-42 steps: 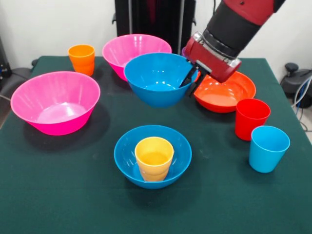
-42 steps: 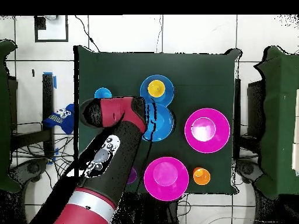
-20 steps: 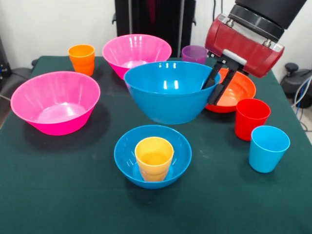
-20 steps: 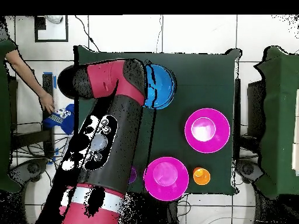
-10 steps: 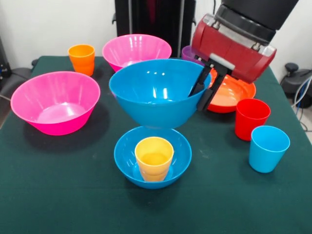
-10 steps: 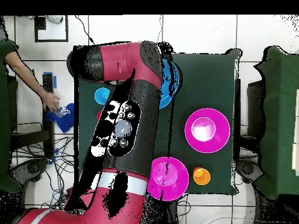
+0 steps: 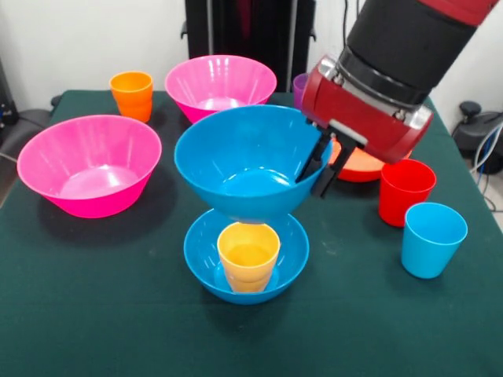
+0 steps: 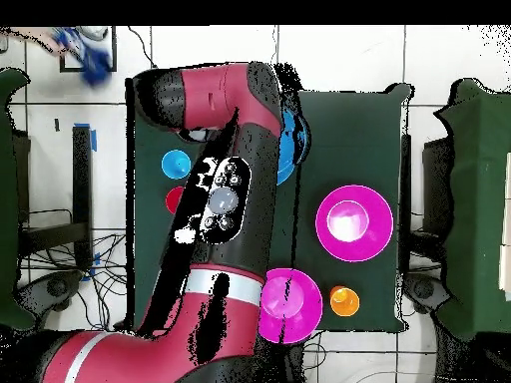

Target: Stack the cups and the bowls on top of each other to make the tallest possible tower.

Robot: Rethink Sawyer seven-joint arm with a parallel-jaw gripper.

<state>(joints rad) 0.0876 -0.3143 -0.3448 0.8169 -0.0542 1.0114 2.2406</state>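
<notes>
The end effector has its two black fingers pinched over the right rim of a blue bowl, one finger inside the wall and one outside, so it's clamped on that bowl and carrying it off the worktop. The bowl sits upright, maybe tipped a touch, and its base hangs right over the yellow cup. Can't tell from the front view whether the base is actually touching the cup's rim or just above it, it's super close either way. That yellow cup stands inside the second blue bowl, which rests on the green worktop toward the near middle.

Going outward: behind the arm's red wrist you can see a slice of the orange-red bowl, and a sliver of the purple cup peeks out just left of the wrist. To the right sit the red cup and, nearer the camera, the light blue cup, close beside each other. On the left is one pink bowl, the other pink bowl is further back, and the orange cup stands in the far left corner.

In the overhead view the arm covers most of the stack; only an edge of blue shows past it.
</notes>
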